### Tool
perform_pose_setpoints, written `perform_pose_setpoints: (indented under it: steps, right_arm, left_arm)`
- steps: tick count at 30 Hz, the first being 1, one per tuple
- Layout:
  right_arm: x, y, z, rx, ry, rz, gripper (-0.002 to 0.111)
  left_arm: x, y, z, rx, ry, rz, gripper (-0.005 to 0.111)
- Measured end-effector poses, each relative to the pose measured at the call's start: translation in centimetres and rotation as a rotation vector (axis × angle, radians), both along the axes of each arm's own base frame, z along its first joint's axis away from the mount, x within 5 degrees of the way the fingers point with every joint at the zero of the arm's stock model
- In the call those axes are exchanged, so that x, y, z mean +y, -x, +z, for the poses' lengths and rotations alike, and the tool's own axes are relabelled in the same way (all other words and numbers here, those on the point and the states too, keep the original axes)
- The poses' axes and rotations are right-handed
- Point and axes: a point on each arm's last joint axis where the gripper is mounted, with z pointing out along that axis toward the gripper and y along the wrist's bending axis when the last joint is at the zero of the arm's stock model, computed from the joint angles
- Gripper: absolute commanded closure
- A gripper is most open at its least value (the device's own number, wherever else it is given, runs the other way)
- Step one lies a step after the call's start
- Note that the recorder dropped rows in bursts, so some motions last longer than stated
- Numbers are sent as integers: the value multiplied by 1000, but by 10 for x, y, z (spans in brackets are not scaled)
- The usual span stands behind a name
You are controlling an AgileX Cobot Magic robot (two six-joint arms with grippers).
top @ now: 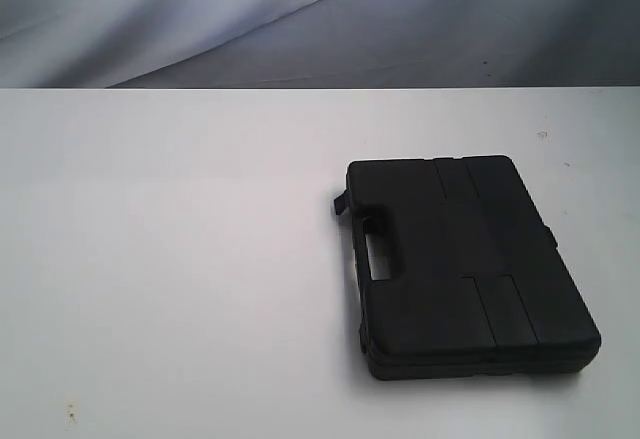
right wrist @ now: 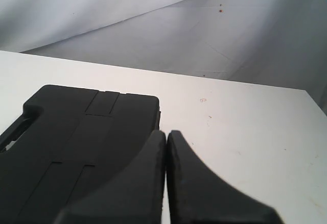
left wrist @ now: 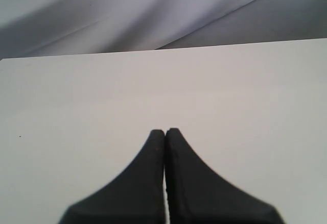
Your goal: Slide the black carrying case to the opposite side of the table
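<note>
White table [top: 180, 259] — case [top: 460, 259] just beside right gripper [right wrist: 166, 134]

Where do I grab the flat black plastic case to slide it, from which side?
Probably the moulded handle bar, on the exterior view's left edge of the black plastic case: it lies flat on the white table, too wide elsewhere for the jaws. Come down from above, straddling the bar.

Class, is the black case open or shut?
Shut. The case lies flat on the table, lid down on the base, with only a thin seam along its near edge.
</note>
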Motion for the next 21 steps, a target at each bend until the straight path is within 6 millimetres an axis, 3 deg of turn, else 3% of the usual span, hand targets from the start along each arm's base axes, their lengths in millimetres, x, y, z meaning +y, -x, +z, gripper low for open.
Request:
perform_pose_setpoints:
  steps: [10, 16, 21]
  right_arm:
    - [0, 0, 1, -14, -6, 1, 108]
    - [-1, 2, 35, -352, -223, 2, 108]
    - [-3, 4, 45, -458, -250, -2, 108]
  left_arm:
    - [0, 0, 0, 0, 0, 0, 107]
    - [0, 0, 0, 0, 0, 0, 107]
    - [0, 0, 0, 0, 0, 0, 107]
